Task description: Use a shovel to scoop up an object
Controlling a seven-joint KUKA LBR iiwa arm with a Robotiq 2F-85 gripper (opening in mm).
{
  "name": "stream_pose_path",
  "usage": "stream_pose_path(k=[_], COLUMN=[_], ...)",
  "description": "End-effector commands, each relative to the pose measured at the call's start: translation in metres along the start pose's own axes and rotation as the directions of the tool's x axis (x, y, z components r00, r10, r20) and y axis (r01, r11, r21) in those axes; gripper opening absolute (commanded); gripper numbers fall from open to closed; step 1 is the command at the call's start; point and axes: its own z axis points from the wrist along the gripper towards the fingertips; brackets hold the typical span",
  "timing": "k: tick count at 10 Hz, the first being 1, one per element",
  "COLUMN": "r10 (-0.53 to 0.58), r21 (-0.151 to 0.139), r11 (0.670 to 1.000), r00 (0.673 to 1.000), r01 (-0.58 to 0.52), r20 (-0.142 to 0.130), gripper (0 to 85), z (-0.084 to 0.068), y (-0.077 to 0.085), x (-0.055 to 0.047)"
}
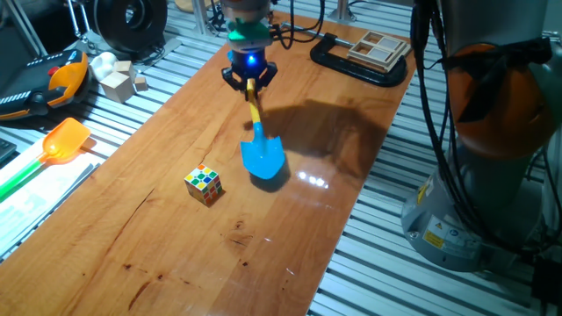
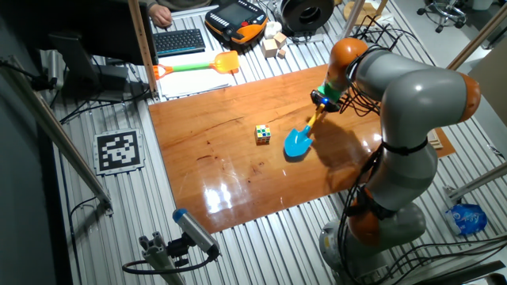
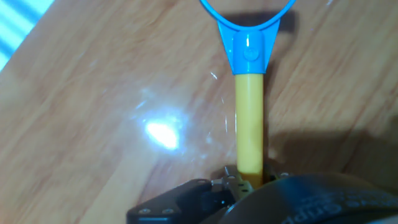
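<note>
1. With the thin yellow shaft clamped between its fingers, the claw is seen holding the small toy shovel with a bright blue pointed blade; in the hand view the shaft runs straight out from the fingers, so the grip is judged firm.
2. The blade is shown low over the glossy orange-brown wooden counter, hanging down and forward from the claw; contact with the wood cannot be told.
3. The small multicoloured sticker cube is found standing on the counter, apart from the blade, to its side and a little nearer the camera in one fixed view.
4. In the other fixed view the cube is placed left of the blade, with the claw up and right of both.
5. The shovel's long axis is seen pointing past the cube, not at it; the line from blade to cube is set across that axis.
6. Key relation, as a judgement: the tip must be swung sideways toward the cube and kept low before any scoop can be made.
7. The cube is not visible in the hand view.
</note>
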Motion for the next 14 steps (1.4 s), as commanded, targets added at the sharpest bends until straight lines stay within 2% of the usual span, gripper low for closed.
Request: stream_pose_path(k=[1, 2, 4, 6, 7, 8, 9, 11, 12, 13, 14], r10=[0.069, 0.125, 0.184, 0.255, 0.290, 0.324, 0.355, 0.410, 0.437, 0.466, 0.483], r21=[0.003, 0.000, -0.003, -0.011, -0.009, -0.009, -0.019, -0.044, -0.055, -0.079, -0.089], r11=[0.998, 0.992, 0.983, 0.967, 0.957, 0.946, 0.934, 0.912, 0.899, 0.883, 0.874], r00=[0.998, 0.992, 0.983, 0.967, 0.957, 0.945, 0.934, 0.912, 0.899, 0.883, 0.874], r01=[-0.069, -0.125, -0.184, -0.255, -0.290, -0.325, -0.356, -0.409, -0.435, -0.462, -0.477], r20=[0.012, 0.025, 0.013, -0.012, -0.031, -0.037, -0.028, 0.020, 0.027, 0.051, 0.059], gripper=[0.0, 0.0, 0.0, 0.0, 0.0, 0.0, 0.0, 0.0, 0.0, 0.0, 0.0], z=[0.000, 0.001, 0.005, 0.007, 0.007, 0.007, 0.007, 0.004, 0.003, 0.002, 0.002], y=[-0.002, -0.005, -0.017, -0.031, -0.036, -0.040, -0.043, -0.048, -0.050, -0.053, -0.056], x=[-0.001, -0.003, -0.010, -0.019, -0.020, -0.020, -0.019, -0.019, -0.018, -0.018, -0.019])
